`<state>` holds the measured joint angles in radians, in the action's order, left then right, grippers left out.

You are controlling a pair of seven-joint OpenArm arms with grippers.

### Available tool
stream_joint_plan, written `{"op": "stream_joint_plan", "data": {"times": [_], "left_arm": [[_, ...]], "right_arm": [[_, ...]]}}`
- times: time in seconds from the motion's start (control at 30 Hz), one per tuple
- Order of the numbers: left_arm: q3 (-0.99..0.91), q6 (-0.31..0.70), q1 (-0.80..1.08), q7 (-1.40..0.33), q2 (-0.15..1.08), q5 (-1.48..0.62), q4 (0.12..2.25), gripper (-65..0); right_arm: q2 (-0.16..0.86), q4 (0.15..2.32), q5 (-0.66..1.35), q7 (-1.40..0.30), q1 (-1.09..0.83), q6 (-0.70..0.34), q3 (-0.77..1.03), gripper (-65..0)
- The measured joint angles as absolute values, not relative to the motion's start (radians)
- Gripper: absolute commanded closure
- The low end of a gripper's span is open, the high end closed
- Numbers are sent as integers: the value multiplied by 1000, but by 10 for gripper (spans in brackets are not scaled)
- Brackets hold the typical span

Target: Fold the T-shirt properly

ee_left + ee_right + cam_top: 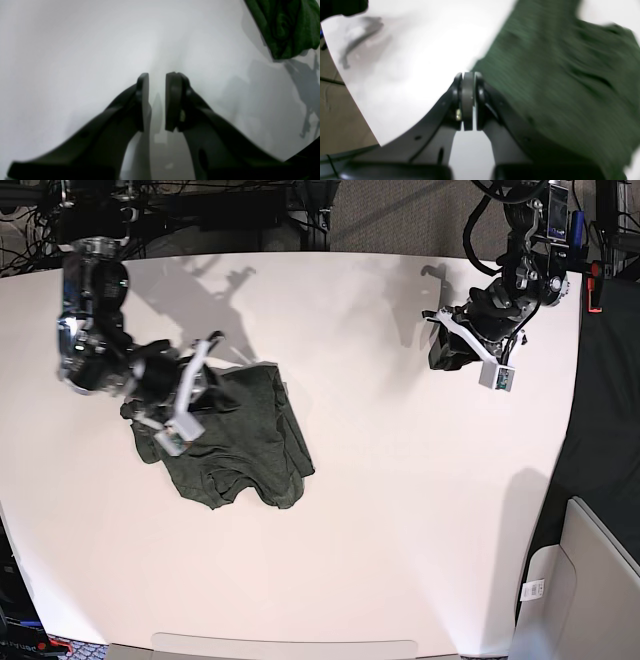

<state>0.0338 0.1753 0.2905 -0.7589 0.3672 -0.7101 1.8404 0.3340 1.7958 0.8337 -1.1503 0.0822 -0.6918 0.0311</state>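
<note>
Around the white table (pixel 400 530) stand dark cables and equipment along the far edge, black cloth down the right side, and a pale grey panel (pixel 590 580) at the near right corner. Only part of the T-shirt lies between the two arms on the tabletop, which is smooth, matte and bare apart from the shirt and the arms' shadows. The T-shirt (pixel 240 440) lies crumpled in a heap on the left half of the table, well apart from the left arm. Its cloth is a thin, dark olive-green heathered knit, rumpled into soft folds and ridges with some fairly flat stretches showing.

The right gripper (pixel 468 100) hangs over the table just beside the heap's edge, its black curved fingers pressed together with the grey pads touching; nothing shows between them. The left gripper (pixel 157 100) hovers over bare table at the far right, its two flat dark pads standing a little apart with only white surface visible through the gap. In its wrist view a corner of the shirt shows far off.
</note>
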Motion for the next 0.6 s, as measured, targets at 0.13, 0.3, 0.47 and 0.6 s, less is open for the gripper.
{"op": "stream_joint_plan", "data": {"times": [0.13, 0.3, 0.47, 0.6], "left_arm": [[34, 175, 292, -759, 366, -710, 1840, -99], [34, 175, 290, -759, 367, -710, 1840, -99], [34, 175, 288, -759, 366, -710, 1840, -99], [32, 175, 290, -759, 368, -710, 1841, -99]], "right_arm": [[388, 1804, 871, -1153, 55, -691, 108, -2], [372, 1765, 789, -1141, 60, -692, 71, -2], [322, 1736, 662, -1100, 67, -692, 7, -2], [303, 1682, 558, -1060, 81, -692, -44, -2]]}}
